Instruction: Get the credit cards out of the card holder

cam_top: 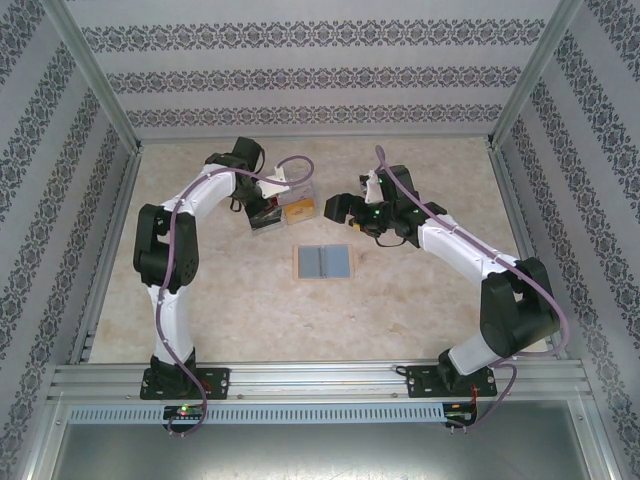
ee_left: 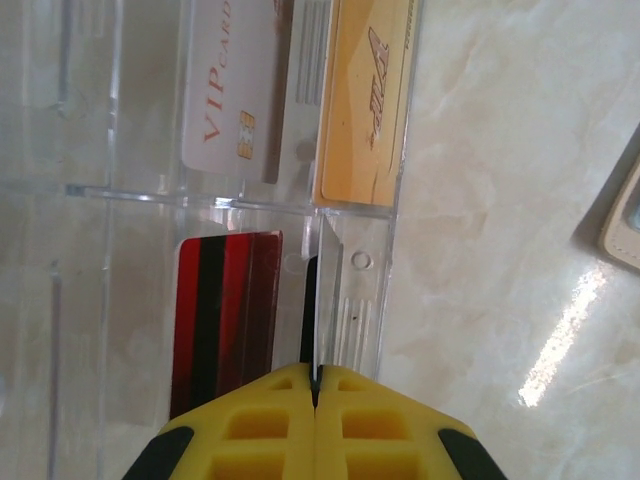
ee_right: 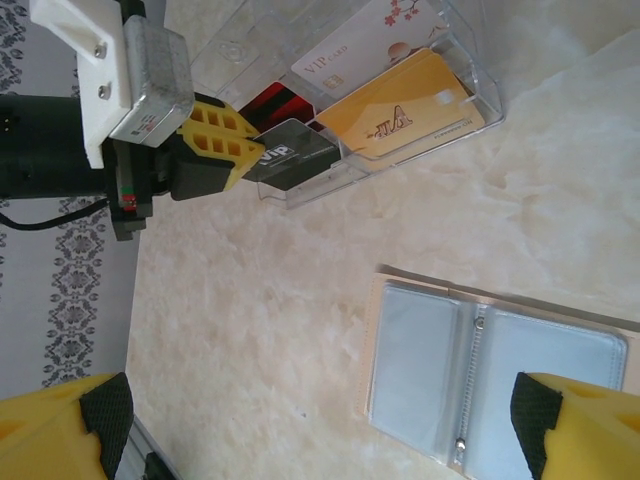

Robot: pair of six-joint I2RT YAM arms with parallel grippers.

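The left gripper (ee_left: 314, 375) is pinching a dark card (ee_right: 292, 155) by its edge between pressed-together yellow fingers, at the clear box (ee_left: 130, 190). The grey-blue card holder (cam_top: 323, 261) is lying open and flat at the table's (cam_top: 230, 310) centre. The right gripper (ee_right: 318, 425) is hanging spread wide at the holder's twelve o'clock, touching nothing. At the holder's eleven o'clock, the box is holding a white card (ee_left: 232, 85), an orange-yellow card (ee_left: 362, 100) and a red-and-black striped card (ee_left: 225, 320).
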